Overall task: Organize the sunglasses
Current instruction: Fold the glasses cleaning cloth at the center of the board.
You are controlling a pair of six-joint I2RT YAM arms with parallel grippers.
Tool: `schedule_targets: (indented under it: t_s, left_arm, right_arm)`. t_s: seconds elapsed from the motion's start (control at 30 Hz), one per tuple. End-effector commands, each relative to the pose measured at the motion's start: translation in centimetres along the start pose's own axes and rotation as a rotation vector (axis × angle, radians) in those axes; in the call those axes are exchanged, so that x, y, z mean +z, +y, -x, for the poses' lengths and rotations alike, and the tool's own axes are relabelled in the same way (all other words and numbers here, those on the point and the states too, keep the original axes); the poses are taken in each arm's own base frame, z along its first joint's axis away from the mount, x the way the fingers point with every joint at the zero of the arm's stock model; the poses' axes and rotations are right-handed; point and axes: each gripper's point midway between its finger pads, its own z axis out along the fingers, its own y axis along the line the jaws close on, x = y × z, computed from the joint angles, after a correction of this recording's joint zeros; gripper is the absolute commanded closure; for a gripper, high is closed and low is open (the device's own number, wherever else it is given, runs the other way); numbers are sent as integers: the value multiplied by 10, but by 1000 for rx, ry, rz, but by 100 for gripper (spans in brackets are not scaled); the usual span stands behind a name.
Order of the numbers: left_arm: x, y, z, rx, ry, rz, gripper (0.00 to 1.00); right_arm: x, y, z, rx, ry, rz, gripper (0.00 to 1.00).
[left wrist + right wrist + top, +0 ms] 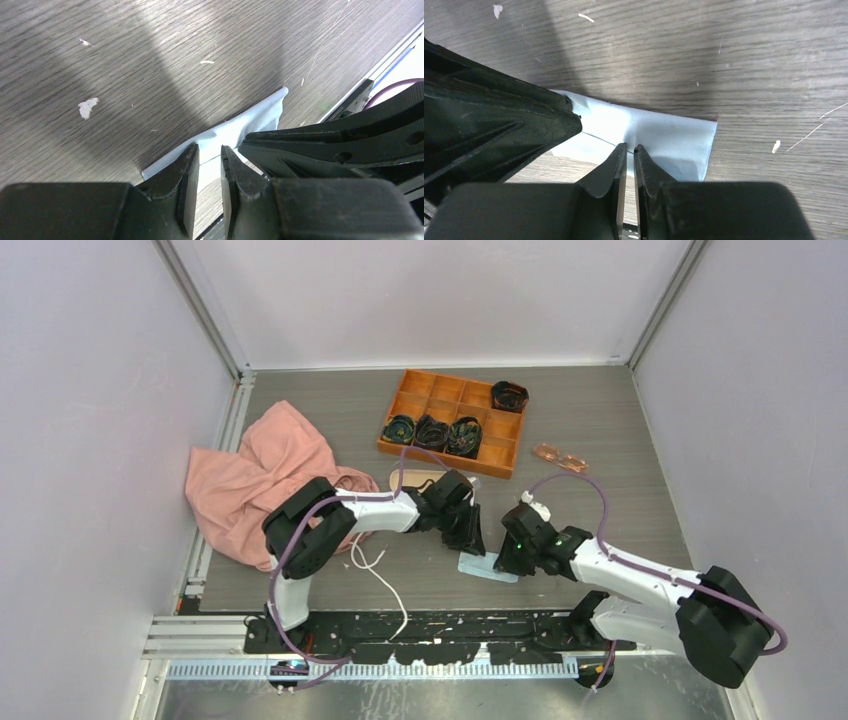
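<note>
The sunglasses (560,457), small with pinkish-orange lenses, lie on the table right of the orange tray, away from both grippers. A light blue cloth (480,568) lies flat near the front middle. My left gripper (470,538) is near the cloth's middle, jaws narrowly open over the cloth (250,122), nothing between them (210,149). My right gripper (503,562) is over its right half, jaws almost closed (627,146) at the line along the cloth's middle (664,135). The tan case (412,478) is mostly hidden behind the left arm.
An orange divided tray (447,458) at the back holds several dark rolled items (432,430). A large pink fabric (260,480) is heaped at the left. A white cord (375,570) lies near the left arm's base. The grippers nearly touch.
</note>
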Motion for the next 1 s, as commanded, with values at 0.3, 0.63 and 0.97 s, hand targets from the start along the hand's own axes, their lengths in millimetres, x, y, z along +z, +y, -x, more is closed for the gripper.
schedule_targets:
  t_s: [0.3,0.63,0.97]
  left_arm:
    - [9,12,3,7,9,45,76]
    - [-10,-4,12,35,-21,28,76]
    - [-45,-21,20,62,-86,21,75]
  right_arm:
    - [-24,3,-21,-66,119,37,83]
    - [-24,27,20,-15,-46,51,84]
    - [-4,36,14,2,-6,72,84]
